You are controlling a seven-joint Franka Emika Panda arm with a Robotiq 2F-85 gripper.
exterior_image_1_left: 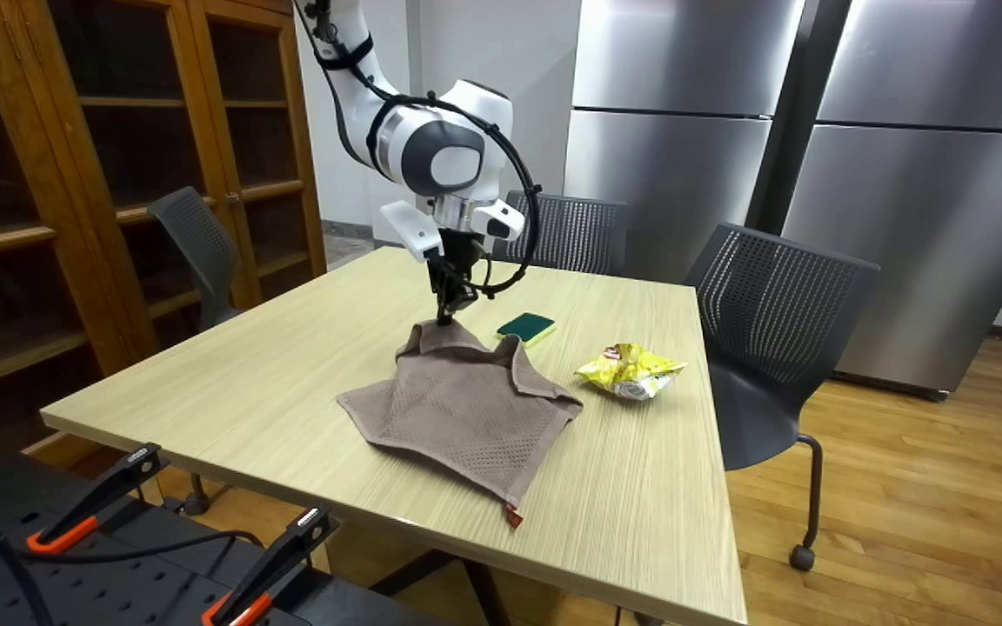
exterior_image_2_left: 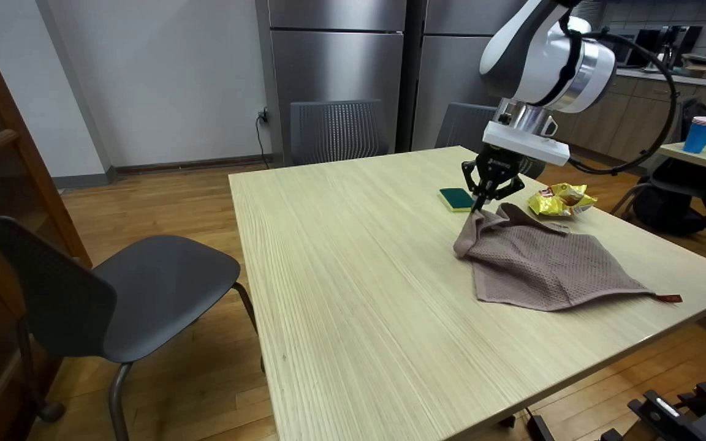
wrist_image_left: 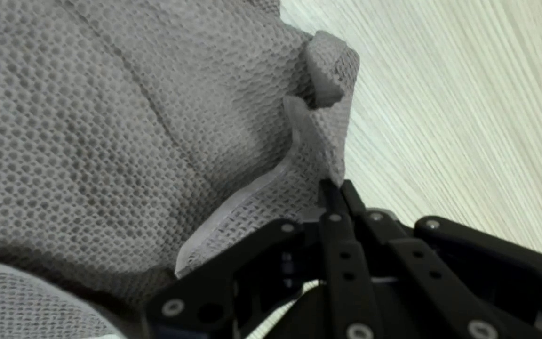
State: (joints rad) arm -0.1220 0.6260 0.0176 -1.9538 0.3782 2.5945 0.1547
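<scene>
A brown-grey waffle-weave cloth lies partly folded on the pale wooden table, in both exterior views (exterior_image_1_left: 475,413) (exterior_image_2_left: 543,263) and filling much of the wrist view (wrist_image_left: 125,132). My gripper (exterior_image_1_left: 444,320) points down at the cloth's edge, also in an exterior view (exterior_image_2_left: 477,206). In the wrist view my gripper (wrist_image_left: 341,186) has its fingers together, pinching a fold of the cloth, which is slightly raised there. The rest of the cloth lies on the table, with a red tag (exterior_image_1_left: 512,516) at one corner. A green and yellow sponge (exterior_image_1_left: 526,326) (exterior_image_2_left: 456,199) lies close behind the gripper.
A crumpled yellow snack bag (exterior_image_1_left: 631,370) (exterior_image_2_left: 561,199) lies on the table (exterior_image_1_left: 205,382) beside the cloth. Dark chairs (exterior_image_1_left: 779,348) (exterior_image_2_left: 163,294) stand around the table. Black and orange clamps (exterior_image_1_left: 270,565) are on a dark stand near the table's front edge.
</scene>
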